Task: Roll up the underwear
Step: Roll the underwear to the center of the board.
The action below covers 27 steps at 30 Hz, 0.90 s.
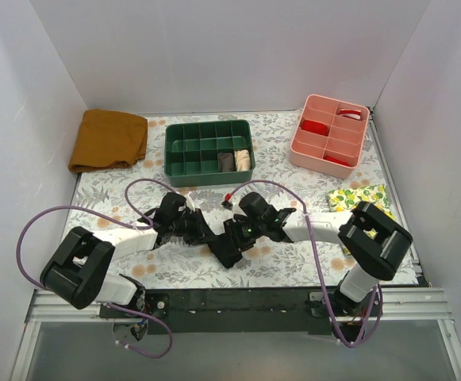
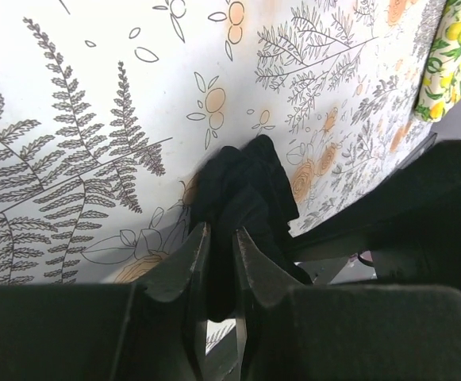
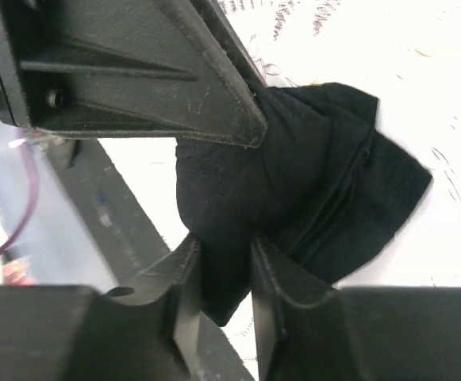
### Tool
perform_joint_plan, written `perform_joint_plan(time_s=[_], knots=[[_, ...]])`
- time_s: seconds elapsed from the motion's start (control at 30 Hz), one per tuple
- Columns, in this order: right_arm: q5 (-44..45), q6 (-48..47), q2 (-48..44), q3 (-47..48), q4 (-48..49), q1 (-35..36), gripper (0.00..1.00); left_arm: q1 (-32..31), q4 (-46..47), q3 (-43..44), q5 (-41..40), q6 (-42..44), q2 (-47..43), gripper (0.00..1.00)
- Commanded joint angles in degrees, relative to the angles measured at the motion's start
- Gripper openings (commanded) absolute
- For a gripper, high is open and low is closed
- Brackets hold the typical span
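— Where's the underwear (image 1: 224,252)?
— Bunched on the table (image 1: 293,176) between the arms, long axis slanting far-left to near-right. Left gripper (image 2: 220,234) pinches its fabric, right gripper (image 3: 222,246) is opening around it — label out of sight.

The right tool (image 3: 224,266) has a fold of the underwear (image 3: 317,175) loose between its two fingers, the jaws opening. The black fabric bunches just ahead of the tool and spreads to its right on the pale counter (image 3: 428,48). Beyond the tool, a black wedge-shaped arm part (image 3: 135,71) touches the bunch.
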Motion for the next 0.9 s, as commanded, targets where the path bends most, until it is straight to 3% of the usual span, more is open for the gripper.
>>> perform_joint_plan(time_s=[0.0,0.13,0.33,0.57,0.87], knots=[[17.3,-4.3,-5.4,-1.9,-8.6,3.1,0.41,-2.2,-8.8,1.5,-4.8,3.2,0.6,0.00],[31.0,-4.9,-13.1,-0.7,-12.9,6.5,0.47,-2.8,-11.0,2.6,-6.2,3.5,0.4,0.00],[42.3,-5.7,-18.8,0.7,-17.7,11.4,0.50,-4.5,-13.3,5.2,-6.9,3.1,1.2,0.00],[52.2,-6.8,-18.8,5.0,-21.2,19.2,0.50,-7.3,-19.9,11.1,-8.4,2.7,4.0,0.00],[61.7,-9.0,-10.9,13.0,-26.6,29.2,0.50,-7.8,-29.8,17.3,-10.4,1.5,9.3,0.00]])
